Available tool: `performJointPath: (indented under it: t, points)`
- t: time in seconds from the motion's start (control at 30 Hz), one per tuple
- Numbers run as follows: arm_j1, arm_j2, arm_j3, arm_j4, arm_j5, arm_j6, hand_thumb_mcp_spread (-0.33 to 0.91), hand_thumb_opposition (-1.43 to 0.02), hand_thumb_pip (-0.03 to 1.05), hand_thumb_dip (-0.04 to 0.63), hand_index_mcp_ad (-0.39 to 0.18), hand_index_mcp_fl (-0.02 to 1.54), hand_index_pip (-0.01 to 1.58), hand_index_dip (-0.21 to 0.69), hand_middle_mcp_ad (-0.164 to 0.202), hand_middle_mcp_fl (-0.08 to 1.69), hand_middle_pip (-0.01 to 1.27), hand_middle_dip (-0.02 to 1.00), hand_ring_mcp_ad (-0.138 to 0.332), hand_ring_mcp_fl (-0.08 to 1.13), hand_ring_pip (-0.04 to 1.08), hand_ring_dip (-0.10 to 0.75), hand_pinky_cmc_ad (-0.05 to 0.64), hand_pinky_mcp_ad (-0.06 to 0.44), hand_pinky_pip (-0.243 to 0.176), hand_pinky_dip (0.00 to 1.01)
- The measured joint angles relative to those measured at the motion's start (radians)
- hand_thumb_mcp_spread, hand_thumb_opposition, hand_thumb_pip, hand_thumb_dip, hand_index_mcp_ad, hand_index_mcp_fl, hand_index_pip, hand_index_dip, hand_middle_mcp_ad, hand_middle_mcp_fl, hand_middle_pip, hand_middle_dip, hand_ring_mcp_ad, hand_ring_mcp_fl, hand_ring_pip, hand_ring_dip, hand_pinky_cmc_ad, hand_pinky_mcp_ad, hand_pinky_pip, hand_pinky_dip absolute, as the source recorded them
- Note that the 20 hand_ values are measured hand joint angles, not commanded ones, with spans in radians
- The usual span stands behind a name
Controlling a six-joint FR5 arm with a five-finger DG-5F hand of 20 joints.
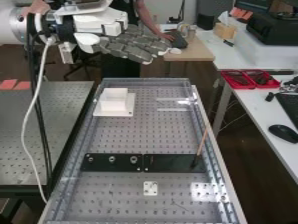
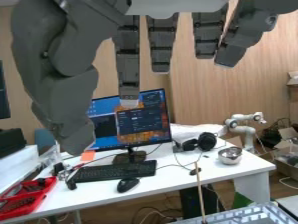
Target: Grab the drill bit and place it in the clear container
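Note:
The hand is above the far left end of the bench, its fingers straight and nothing held. In the wrist view the hand has its fingers extended, with the thumb apart from them. A thin brownish rod stands slightly tilted at the right end of a black plate; I cannot tell if it is the drill bit. That rod also rises in the wrist view. A white square box on a flat base sits at the bench's far left; whether it is the clear container, I cannot tell.
Beside the rod's plate lies a second black plate with several round fittings. A small white plate is nearer the front. Raised rails run along the bench. A side table at the right carries red trays and a mouse.

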Motion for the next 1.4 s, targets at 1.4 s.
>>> performJointPath:
  t: [1.4]
  points:
    - [0.009,0.008,0.005,-0.005,0.045,0.000,0.36,-0.83,0.53,0.269,-0.051,0.27,0.61,0.251,0.070,0.09,0.13,0.19,0.251,0.00,0.07,-0.024,0.272,0.194,-0.096,0.28]
